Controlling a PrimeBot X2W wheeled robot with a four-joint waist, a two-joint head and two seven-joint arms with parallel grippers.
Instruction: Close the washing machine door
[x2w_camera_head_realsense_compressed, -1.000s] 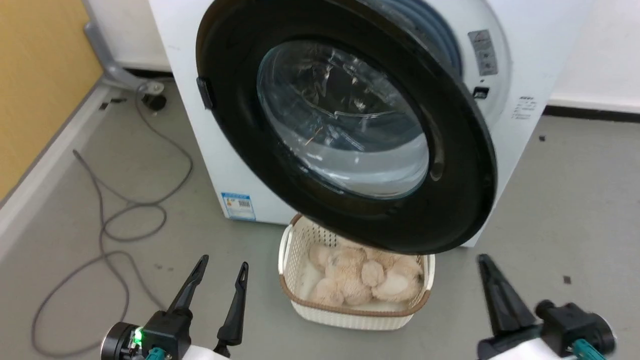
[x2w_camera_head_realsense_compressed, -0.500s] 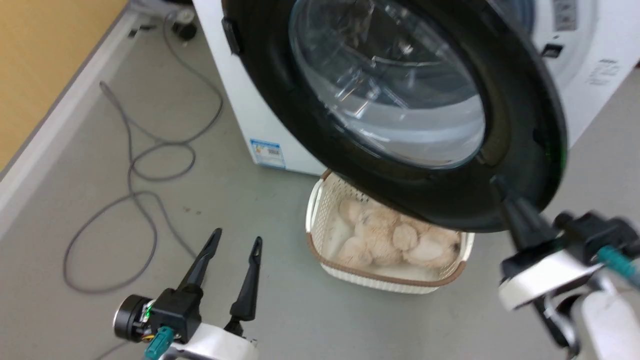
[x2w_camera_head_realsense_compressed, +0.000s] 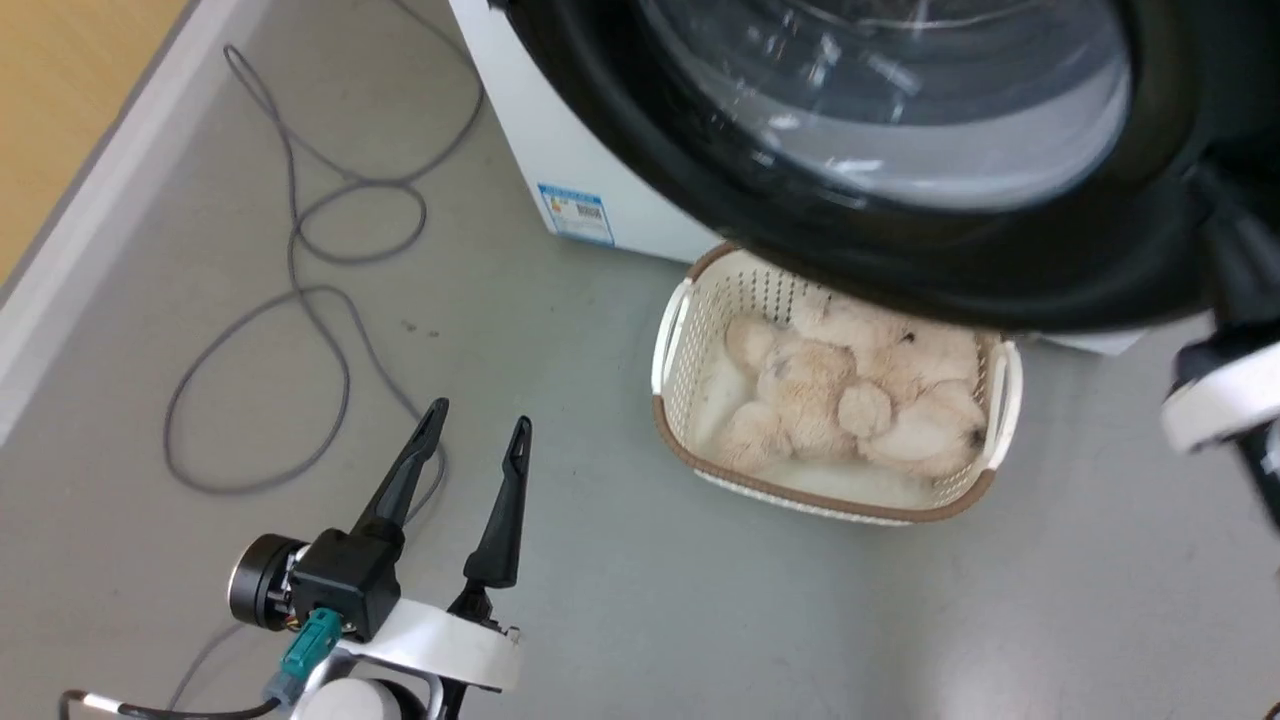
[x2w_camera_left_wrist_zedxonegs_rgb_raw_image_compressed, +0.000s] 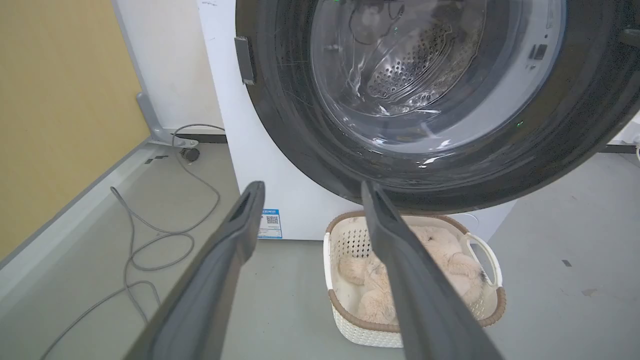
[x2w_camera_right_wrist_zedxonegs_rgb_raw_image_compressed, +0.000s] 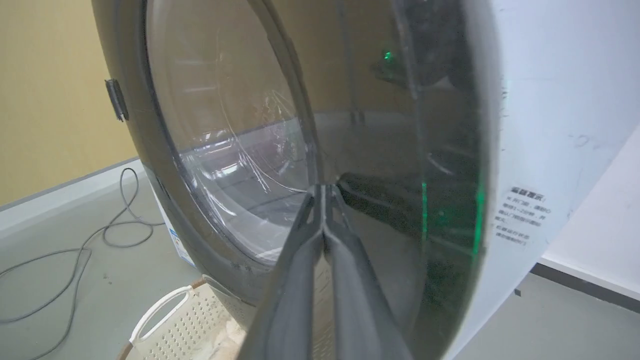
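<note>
You see washing machine door (x2w_camera_head_realsense_compressed: 900, 270) ajar off washing machine (x2w_camera_head_realsense_compressed: 552, 140), overhanging basket (x2w_camera_head_realsense_compressed: 820, 497). Right claw (x2w_camera_right_wrist_zedxonegs_rgb_raw_image_compressed: 322, 190) pinched closed, tips seemingly touching door's face. Left claw (x2w_camera_head_realsense_compressed: 480, 415) spread apart, above floor (x2w_camera_head_realsense_compressed: 700, 610).

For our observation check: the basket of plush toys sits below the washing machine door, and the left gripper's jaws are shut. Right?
No: the basket of plush toys sits below the washing machine door, but the left gripper has its jaws open, as the head view shows.

Partly legible txt on washing machine (x2w_camera_left_wrist_zedxonegs_rgb_raw_image_compressed: 220, 100)
</note>
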